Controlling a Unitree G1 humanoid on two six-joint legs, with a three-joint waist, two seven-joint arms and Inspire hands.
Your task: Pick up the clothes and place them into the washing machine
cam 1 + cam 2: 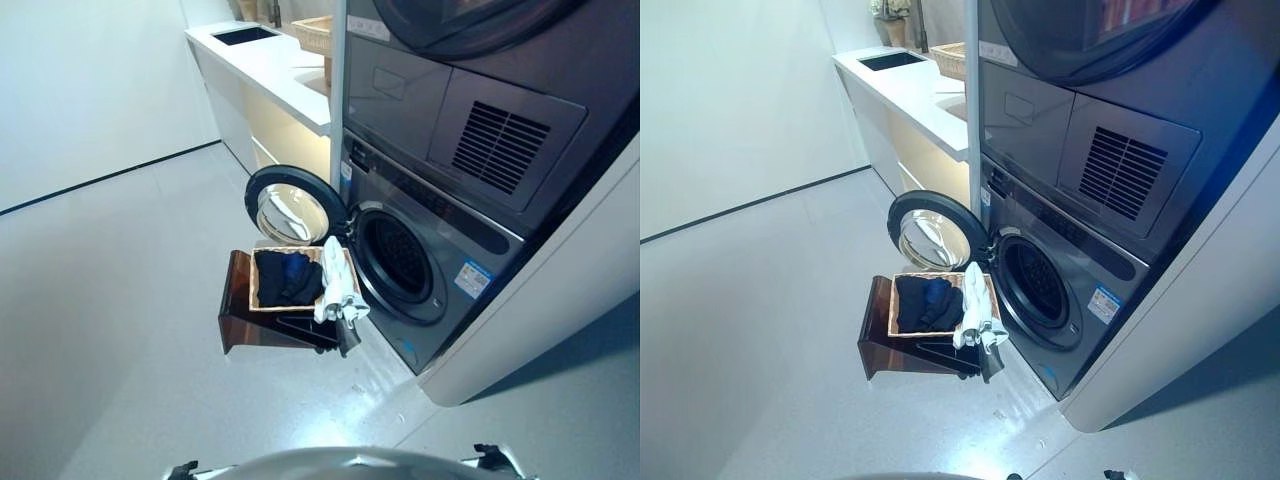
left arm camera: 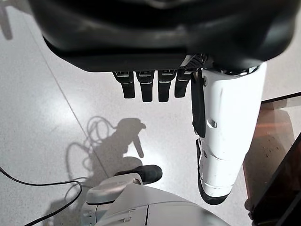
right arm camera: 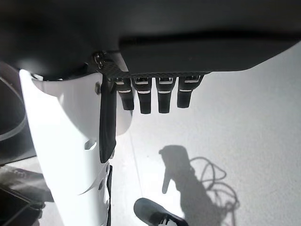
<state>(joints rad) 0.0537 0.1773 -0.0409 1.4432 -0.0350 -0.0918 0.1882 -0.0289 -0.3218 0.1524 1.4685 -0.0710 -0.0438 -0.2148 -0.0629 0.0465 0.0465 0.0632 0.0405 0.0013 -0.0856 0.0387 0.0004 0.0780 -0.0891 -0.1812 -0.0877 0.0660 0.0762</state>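
Beside washer (image 1: pixel 420 260): basket (image 1: pixel 300 305); open door (image 1: pixel 293 208)

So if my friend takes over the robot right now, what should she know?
Left robot hand: open, empty, hanging over the floor.
Right robot hand: open, empty too.
Clothes: dark clothes sit in the basket on a brown stand; a white cloth hangs over the basket's edge nearest the washer.
Washing machine: door open.
Done: nothing picked up yet.
Left: grab the clothes and put them all into the drum.
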